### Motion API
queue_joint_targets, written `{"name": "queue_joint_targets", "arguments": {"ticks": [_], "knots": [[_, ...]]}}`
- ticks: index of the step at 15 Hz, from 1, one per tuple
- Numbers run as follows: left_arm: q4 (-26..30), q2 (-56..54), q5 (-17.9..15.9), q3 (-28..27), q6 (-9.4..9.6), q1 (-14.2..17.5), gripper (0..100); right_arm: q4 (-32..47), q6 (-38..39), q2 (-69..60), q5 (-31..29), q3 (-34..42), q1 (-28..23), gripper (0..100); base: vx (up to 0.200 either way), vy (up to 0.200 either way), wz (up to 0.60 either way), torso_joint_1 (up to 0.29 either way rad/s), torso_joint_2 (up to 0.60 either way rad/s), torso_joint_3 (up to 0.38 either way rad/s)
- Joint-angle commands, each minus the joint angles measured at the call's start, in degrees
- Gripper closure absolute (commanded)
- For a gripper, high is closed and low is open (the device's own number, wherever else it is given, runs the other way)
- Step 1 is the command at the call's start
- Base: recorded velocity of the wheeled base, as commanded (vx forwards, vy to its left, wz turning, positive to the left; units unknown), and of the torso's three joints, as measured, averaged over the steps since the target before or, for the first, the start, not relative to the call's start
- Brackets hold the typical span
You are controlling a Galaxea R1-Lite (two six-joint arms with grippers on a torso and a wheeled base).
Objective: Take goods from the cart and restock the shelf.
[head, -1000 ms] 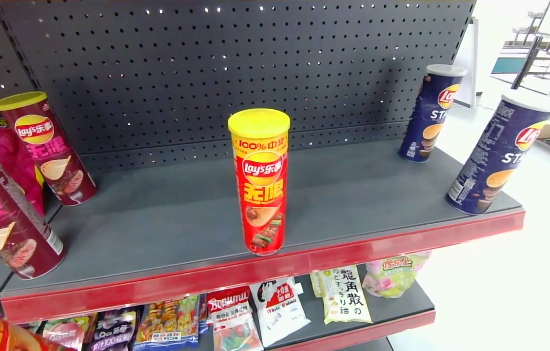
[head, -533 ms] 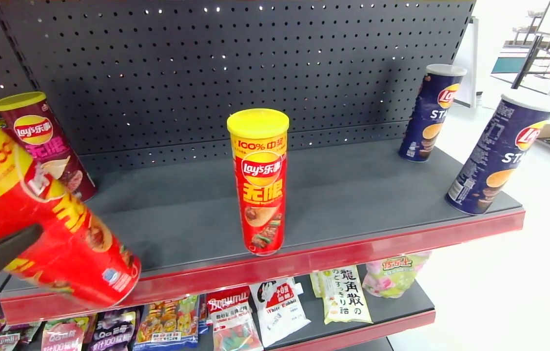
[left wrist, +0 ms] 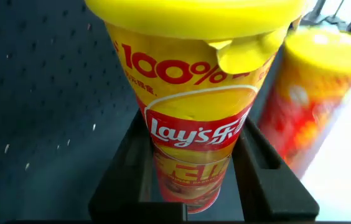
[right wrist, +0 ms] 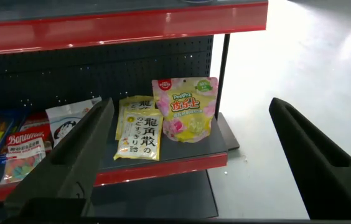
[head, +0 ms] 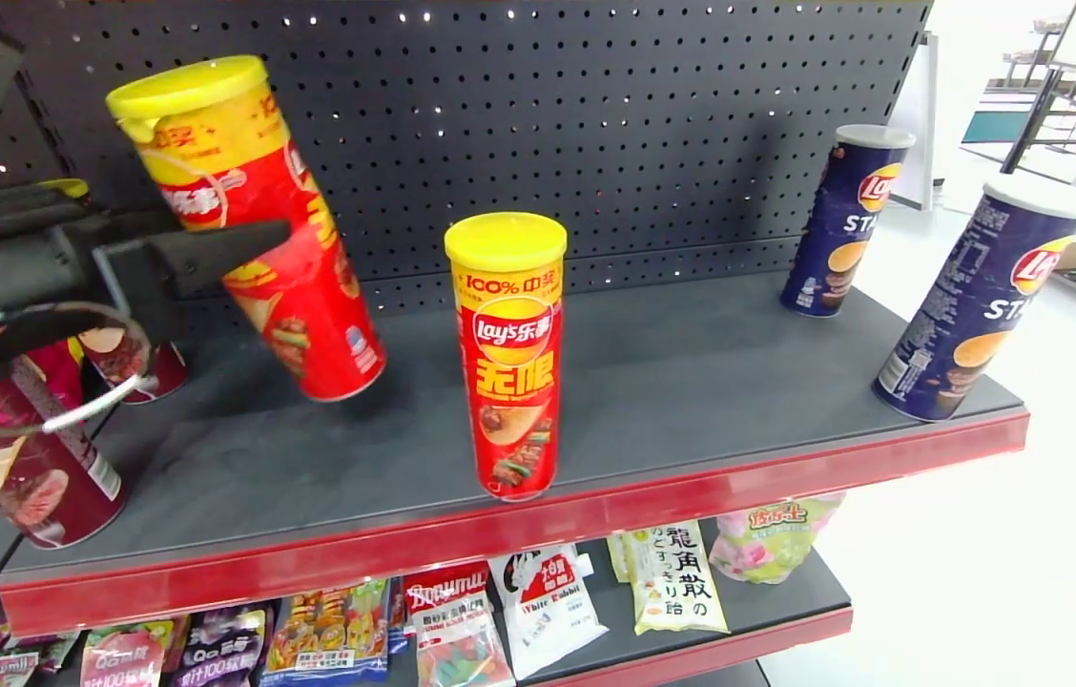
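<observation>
My left gripper is shut on a red chip can with a yellow lid. The can hangs tilted just above the grey upper shelf, left of centre, near the pegboard. In the left wrist view the can sits between the black fingers of the left gripper. A matching red can stands upright at the shelf's front middle, right of the held one, and appears in the left wrist view as a second can. My right gripper is open and empty, low, facing the lower shelf.
Two maroon cans stand at the shelf's left, behind my left arm. Two dark blue cans stand at its right end. Snack bags line the lower shelf. A black pegboard backs the shelf.
The left gripper has risen from the lower left corner with the red can and carried it up and right, over the shelf. The standing cans have not moved.
</observation>
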Motion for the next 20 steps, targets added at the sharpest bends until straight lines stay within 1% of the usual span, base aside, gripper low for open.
{"name": "queue_joint_targets", "arguments": {"ticks": [1, 2, 3, 5, 9, 10, 12, 13, 14, 16, 20], "knots": [[2.3, 18.5, 0.2, -16.3, -0.66, -4.4, 100, 0.0, 0.0, 0.1, 0.0, 0.0, 0.0, 0, 0.000, 0.000, 0.00, 0.000, 0.00, 0.000], [2.4, 21.9, 0.8, -20.2, -0.57, -5.5, 100, 0.0, 0.0, 0.1, 0.0, 0.0, 0.0, 0, 0.000, 0.000, 0.00, 0.000, 0.00, 0.000], [2.5, 25.1, 1.2, -23.6, -0.31, -5.8, 100, 0.0, 0.0, 0.1, 0.0, 0.0, 0.0, 0, 0.000, 0.000, 0.00, 0.000, 0.00, 0.000], [2.5, 28.9, 0.8, -26.9, -0.48, -6.6, 100, 0.0, 0.0, 0.1, 0.0, 0.0, 0.0, 0, 0.000, 0.000, 0.00, 0.000, 0.00, 0.000], [2.3, 31.8, 0.6, -27.4, -0.04, -7.4, 100, 0.0, 0.0, 0.1, 0.0, 0.0, 0.0, 0, 0.000, 0.000, 0.00, 0.000, 0.00, 0.000], [2.4, 31.8, 0.3, -27.7, 0.48, -7.4, 100, 0.0, 0.0, 0.1, 0.0, 0.0, 0.0, 0, 0.000, 0.000, 0.00, 0.000, 0.00, 0.000], [2.6, 32.0, -1.3, -27.7, 1.36, -7.4, 100, 0.0, 0.0, 0.1, 0.0, 0.0, 0.0, 0, 0.000, 0.000, 0.00, 0.000, 0.00, 0.000], [2.6, 32.3, -2.7, -27.6, 1.36, -7.4, 100, 0.0, 0.0, 0.1, 0.0, 0.0, 0.0, 0, 0.000, 0.000, 0.00, 0.000, 0.00, 0.000], [2.6, 32.5, -3.2, -27.6, 1.63, -7.4, 100, 0.0, 0.0, 0.1, 0.0, 0.0, 0.0, 0, 0.000, 0.000, 0.00, 0.000, 0.00, 0.000], [2.7, 32.7, -3.4, -27.3, 2.33, -7.4, 100, 0.0, 0.0, 0.1, 0.0, 0.0, 0.0, 0, 0.000, 0.000, 0.00, 0.000, 0.00, 0.000], [3.1, 32.8, -3.4, -26.9, 2.33, -7.4, 100, 0.0, 0.0, 0.1, 0.0, 0.0, 0.0, 0, 0.000, 0.000, 0.00, 0.000, 0.00, 0.000]]}}
